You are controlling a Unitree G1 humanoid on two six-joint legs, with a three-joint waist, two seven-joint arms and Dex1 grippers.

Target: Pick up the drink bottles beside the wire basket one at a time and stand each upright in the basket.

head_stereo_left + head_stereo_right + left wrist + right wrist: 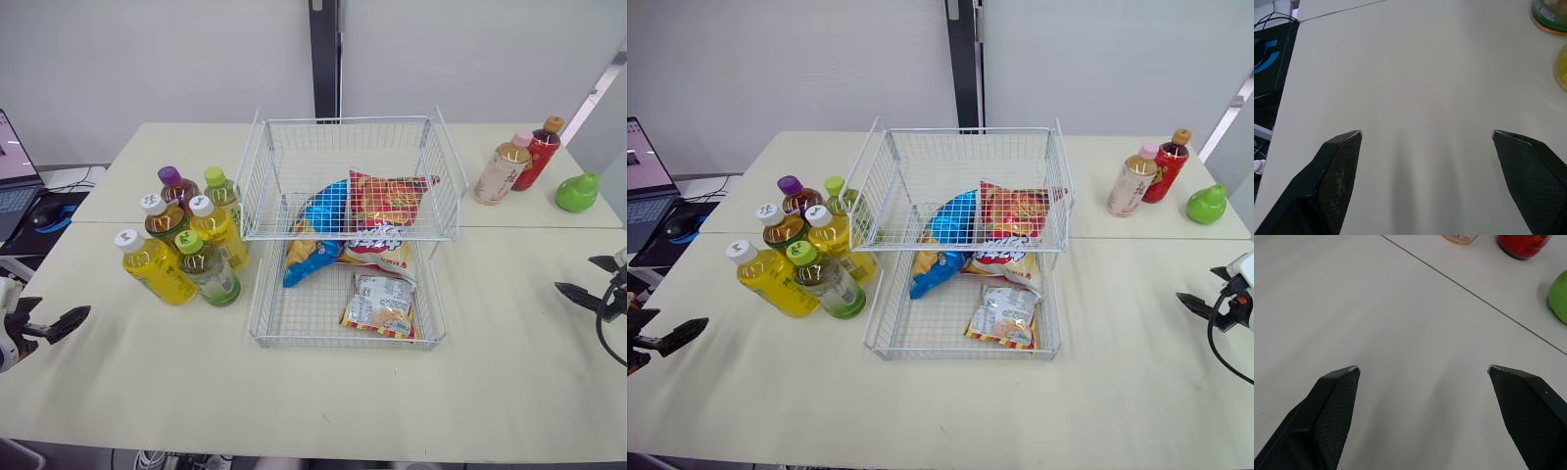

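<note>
1. Six drink bottles (189,243) stand in a tight cluster on the table (294,411), just beside the left wall of the wire basket (257,338). Each is upright, with its long axis vertical and its cap up (one purple cap, two green, three white).
2. A pink-capped bottle (499,172) and a red bottle (535,157) stand upright side by side on the far right of the table, well apart from the basket.
3. The basket has two tiers, and the upper tier overhangs the rear half of the lower one. A blue snack bag (315,235) and a red snack bag (387,201) lie across the middle. A small packet (380,305) lies flat on the lower tier's right floor (the front-left floor is bare wire).
4. The left gripper (1425,133) hovers low over bare table near the left edge, its fingers spread wide and holding nothing.
5. The right gripper (1422,367) hovers over bare table at the right, likewise spread wide and holding nothing.
6. A green pear-shaped object (576,192) sits just beside the red bottle, and a laptop (14,166) stands off the table's left end.
</note>
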